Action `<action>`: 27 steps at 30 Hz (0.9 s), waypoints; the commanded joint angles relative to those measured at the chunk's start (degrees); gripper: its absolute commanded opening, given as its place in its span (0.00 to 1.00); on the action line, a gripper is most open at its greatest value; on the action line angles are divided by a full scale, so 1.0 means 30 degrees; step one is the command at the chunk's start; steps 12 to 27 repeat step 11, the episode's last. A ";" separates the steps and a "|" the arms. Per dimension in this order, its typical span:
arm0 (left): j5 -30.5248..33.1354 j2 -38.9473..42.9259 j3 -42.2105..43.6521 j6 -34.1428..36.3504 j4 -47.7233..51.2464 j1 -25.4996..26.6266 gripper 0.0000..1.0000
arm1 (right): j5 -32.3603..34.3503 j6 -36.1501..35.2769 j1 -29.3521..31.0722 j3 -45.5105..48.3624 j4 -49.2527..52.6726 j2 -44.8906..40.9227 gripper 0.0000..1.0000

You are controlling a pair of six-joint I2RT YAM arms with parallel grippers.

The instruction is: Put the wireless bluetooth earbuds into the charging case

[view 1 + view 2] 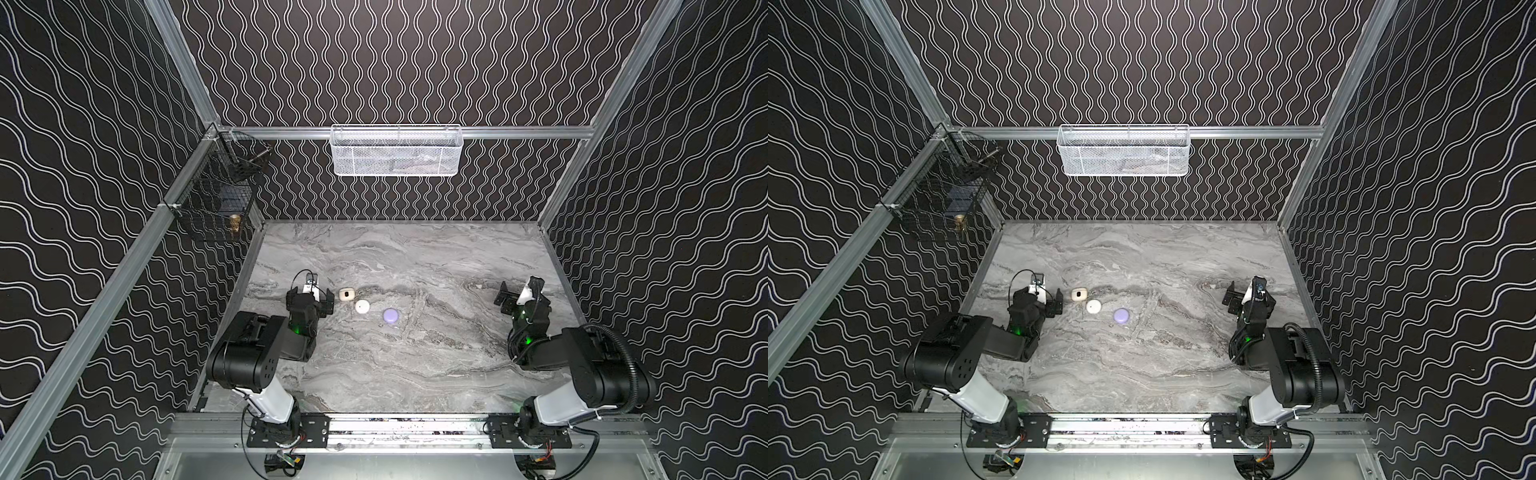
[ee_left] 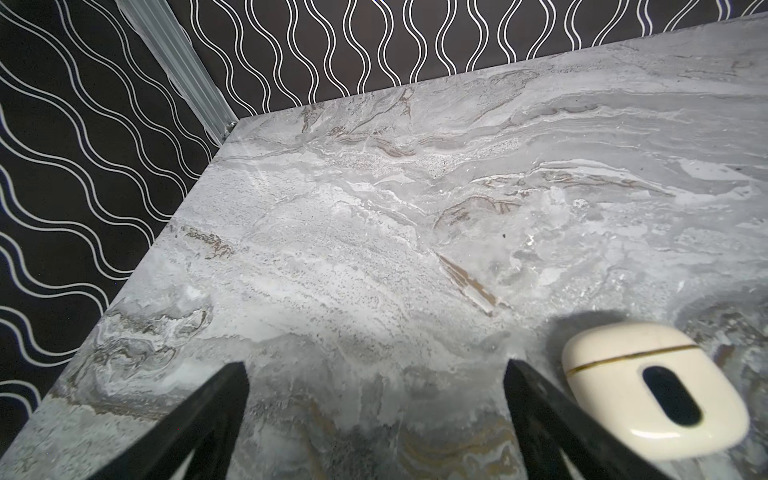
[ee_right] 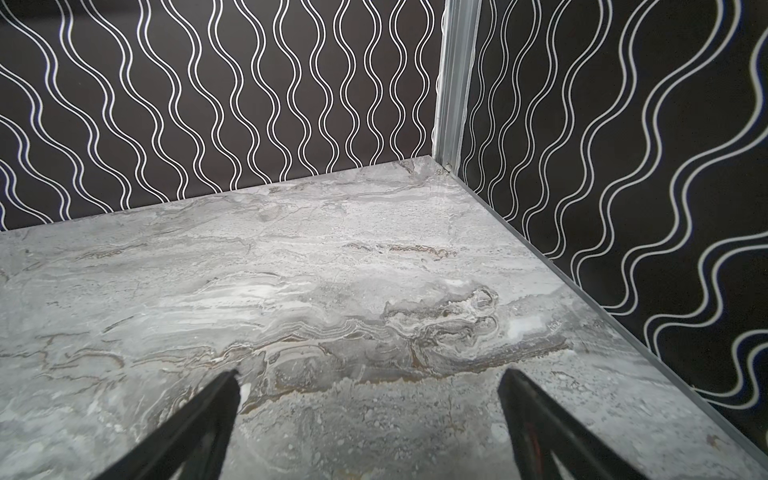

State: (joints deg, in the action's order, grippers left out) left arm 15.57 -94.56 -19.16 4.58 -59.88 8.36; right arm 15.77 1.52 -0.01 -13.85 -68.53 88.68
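Cases lie in a short slanting row on the grey marble worktop [image 1: 415, 365], left of the middle. There is a cream case [image 1: 345, 294] with a dark oval on its face, a white case [image 1: 362, 306] just beside it, and a lavender case [image 1: 390, 316] a little nearer the middle. None touches another, which leaves room for a claw to come down around each. The cream one shows a thin closed seam in the left wrist view. The two round ones look shut as well, though they are too small to be sure.

Earbuds show nowhere on the worktop in any view; whether they sit inside the cases I cannot tell.

The left claw [image 2: 376, 368] is spread wide and holds nothing. It sits over bare marble with the cream case just outside one finger, probably because that case is the nearest to take. The right claw [image 3: 369, 380] is likewise spread and empty. It is near the right wall, well apart from the row, and is likely waiting to steady or open a case. Nothing of the task looks begun; a lid would have to come open first.
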 commanded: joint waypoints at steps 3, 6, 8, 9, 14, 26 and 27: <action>-0.0269 0.0012 -0.0119 -0.0251 -0.0464 -0.0062 0.99 | -0.0015 -0.0038 0.0004 -0.0013 -0.0798 0.0000 1.00; -0.0349 -0.0028 -0.0188 -0.0265 -0.0411 -0.0062 0.99 | -0.0016 -0.0042 0.0004 -0.0013 -0.0802 0.0021 1.00; -0.0423 0.0025 -0.0177 -0.0273 -0.0353 -0.0121 0.99 | -0.0031 -0.0063 0.0004 -0.0016 -0.0798 0.0001 1.00; -0.0437 0.0005 -0.0138 -0.0262 -0.0474 -0.0122 0.99 | -0.0041 -0.0038 0.0004 -0.0014 -0.0801 -0.0001 1.00; -0.0361 0.0020 -0.0083 -0.0215 -0.0596 -0.0121 0.99 | -0.0022 -0.0054 0.0004 -0.0013 -0.0804 0.0002 1.00; -0.0361 0.0020 -0.0083 -0.0215 -0.0596 -0.0121 0.99 | -0.0022 -0.0054 0.0004 -0.0013 -0.0804 0.0002 1.00; -0.0361 0.0020 -0.0083 -0.0215 -0.0596 -0.0121 0.99 | -0.0022 -0.0054 0.0004 -0.0013 -0.0804 0.0002 1.00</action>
